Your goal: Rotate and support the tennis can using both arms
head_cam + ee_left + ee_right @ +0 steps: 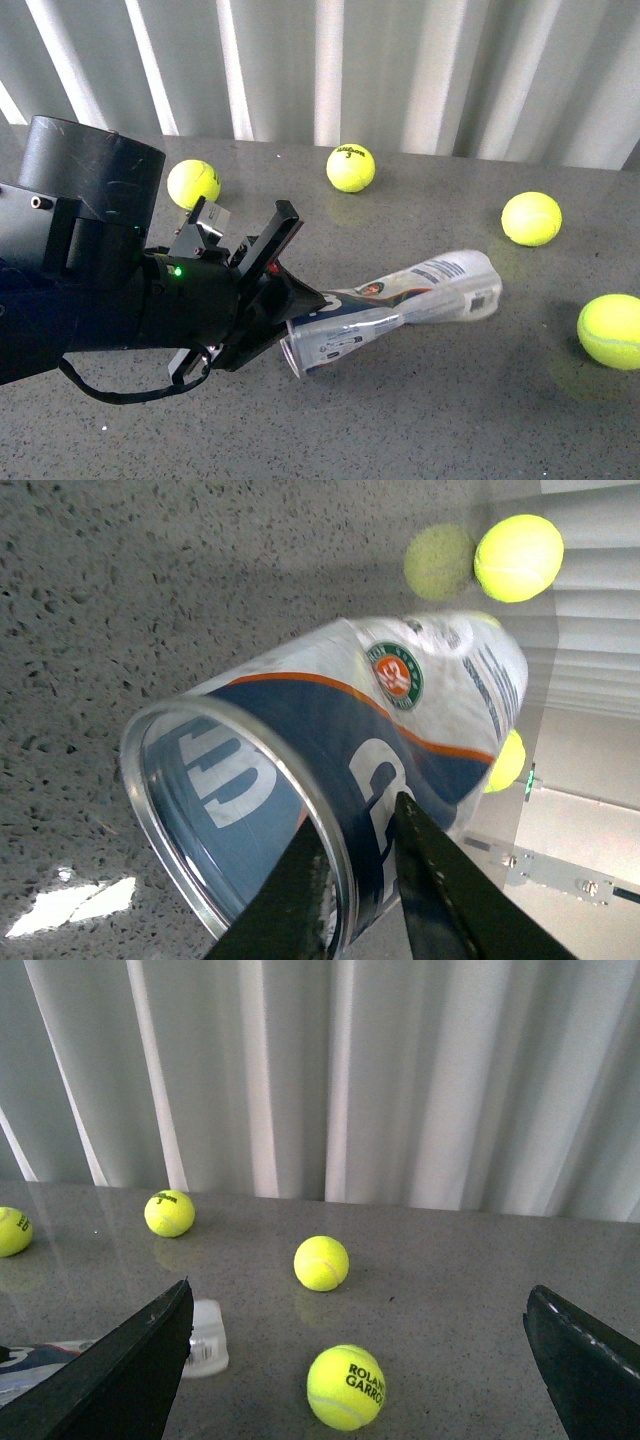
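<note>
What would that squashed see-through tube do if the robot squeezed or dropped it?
The tennis can probably bends easily: its clear wall already looks dented. It looks empty through the open end, so it is likely light. The left gripper pinches only its rim, so it may swing; being round, it could roll on the table.

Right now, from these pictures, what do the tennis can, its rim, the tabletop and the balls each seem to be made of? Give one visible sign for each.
The tennis can looks like thin clear plastic, glossy: see-through, dented wall. Its rim is probably metal: bright silvery band. The tabletop seems polished stone or composite: grey speckle, reflections. The balls look felt-covered: fuzzy, matt yellow.
</note>
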{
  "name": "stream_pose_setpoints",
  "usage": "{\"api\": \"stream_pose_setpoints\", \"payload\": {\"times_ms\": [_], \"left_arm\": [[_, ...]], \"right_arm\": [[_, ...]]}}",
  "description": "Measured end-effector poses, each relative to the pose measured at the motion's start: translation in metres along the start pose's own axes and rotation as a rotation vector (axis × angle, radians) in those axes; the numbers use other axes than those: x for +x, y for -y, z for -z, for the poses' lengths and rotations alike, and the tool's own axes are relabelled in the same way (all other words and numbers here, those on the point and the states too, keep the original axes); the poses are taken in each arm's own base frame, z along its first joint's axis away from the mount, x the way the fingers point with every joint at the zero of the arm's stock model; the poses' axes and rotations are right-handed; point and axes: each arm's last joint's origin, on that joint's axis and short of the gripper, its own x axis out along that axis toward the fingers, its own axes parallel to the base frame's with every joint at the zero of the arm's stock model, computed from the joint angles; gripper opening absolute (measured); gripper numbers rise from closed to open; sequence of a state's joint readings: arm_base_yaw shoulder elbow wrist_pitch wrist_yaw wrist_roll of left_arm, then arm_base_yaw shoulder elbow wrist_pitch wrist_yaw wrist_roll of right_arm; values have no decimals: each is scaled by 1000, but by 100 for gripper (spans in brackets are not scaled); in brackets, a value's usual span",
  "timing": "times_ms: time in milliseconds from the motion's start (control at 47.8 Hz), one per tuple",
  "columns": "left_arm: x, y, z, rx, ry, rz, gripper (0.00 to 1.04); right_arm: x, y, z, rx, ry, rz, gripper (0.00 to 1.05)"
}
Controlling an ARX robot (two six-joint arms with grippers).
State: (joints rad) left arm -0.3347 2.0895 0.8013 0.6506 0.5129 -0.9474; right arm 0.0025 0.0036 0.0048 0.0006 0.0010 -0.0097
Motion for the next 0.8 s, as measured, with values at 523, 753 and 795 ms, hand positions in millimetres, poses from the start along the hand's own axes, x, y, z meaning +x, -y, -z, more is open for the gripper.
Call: {"api": "stream_pose_setpoints", "payload": {"times_ms": [523, 753, 795], "left_arm": [[-68, 81, -32, 377, -44, 0, 4], [-123, 191, -52, 907, -78, -2, 4], [-128, 211, -51, 1064, -101, -50, 4]], "right_arm": [[0, 0, 0, 0, 0, 0, 98], [0, 0, 0, 0, 0, 0, 98], [0, 0, 0, 0, 0, 0, 98]]}}
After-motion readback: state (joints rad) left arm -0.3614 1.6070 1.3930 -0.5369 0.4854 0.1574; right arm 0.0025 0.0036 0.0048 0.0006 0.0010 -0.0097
